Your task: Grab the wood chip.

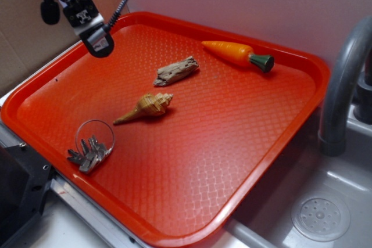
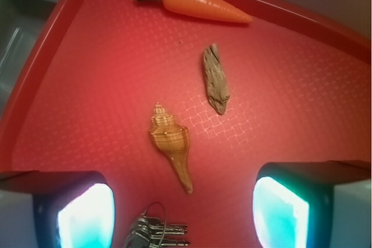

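The wood chip [image 1: 175, 70] [image 2: 215, 78], a rough grey-brown sliver, lies flat on the red tray [image 1: 279, 132] toward its far middle. My gripper [image 1: 96, 38] [image 2: 183, 213] hangs high above the tray's far left corner, well apart from the chip. Its two fingers [image 2: 87, 216] stand wide apart with nothing between them, so it is open. In the wrist view the chip is up and right of centre, beyond the fingertips.
A tan spiral seashell [image 1: 146, 107] [image 2: 171, 143] lies just in front of the chip. An orange toy carrot [image 1: 238, 54] [image 2: 195, 1] sits at the far side. A key ring [image 1: 90, 149] [image 2: 154, 233] rests near the left. A grey faucet [image 1: 343, 85] and sink [image 1: 319, 213] are on the right.
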`<state>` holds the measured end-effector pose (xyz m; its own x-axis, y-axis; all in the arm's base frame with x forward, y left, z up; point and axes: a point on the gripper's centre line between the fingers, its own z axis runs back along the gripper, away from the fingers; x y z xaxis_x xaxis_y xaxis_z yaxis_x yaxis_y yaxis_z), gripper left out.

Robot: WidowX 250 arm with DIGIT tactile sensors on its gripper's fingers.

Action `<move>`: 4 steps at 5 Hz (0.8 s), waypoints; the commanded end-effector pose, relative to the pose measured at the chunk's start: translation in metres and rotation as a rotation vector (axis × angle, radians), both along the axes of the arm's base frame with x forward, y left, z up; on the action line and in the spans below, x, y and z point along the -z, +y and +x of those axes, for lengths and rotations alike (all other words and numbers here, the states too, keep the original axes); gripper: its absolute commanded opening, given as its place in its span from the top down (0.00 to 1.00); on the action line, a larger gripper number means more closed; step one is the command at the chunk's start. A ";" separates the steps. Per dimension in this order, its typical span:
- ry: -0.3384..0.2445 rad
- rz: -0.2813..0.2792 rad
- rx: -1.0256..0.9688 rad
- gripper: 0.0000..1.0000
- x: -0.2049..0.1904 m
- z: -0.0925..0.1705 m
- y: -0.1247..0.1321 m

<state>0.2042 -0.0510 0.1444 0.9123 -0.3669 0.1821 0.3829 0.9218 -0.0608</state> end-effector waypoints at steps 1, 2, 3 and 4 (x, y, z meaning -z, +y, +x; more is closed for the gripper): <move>-0.025 -0.003 0.024 0.00 -0.007 0.003 -0.007; 0.041 0.003 -0.036 0.00 0.026 0.034 -0.004; 0.053 0.063 -0.082 0.00 0.047 0.062 -0.001; 0.096 0.096 -0.021 0.00 0.061 0.077 -0.003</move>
<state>0.2733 -0.0499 0.0706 0.9369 -0.3492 0.0161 0.3495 0.9368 -0.0182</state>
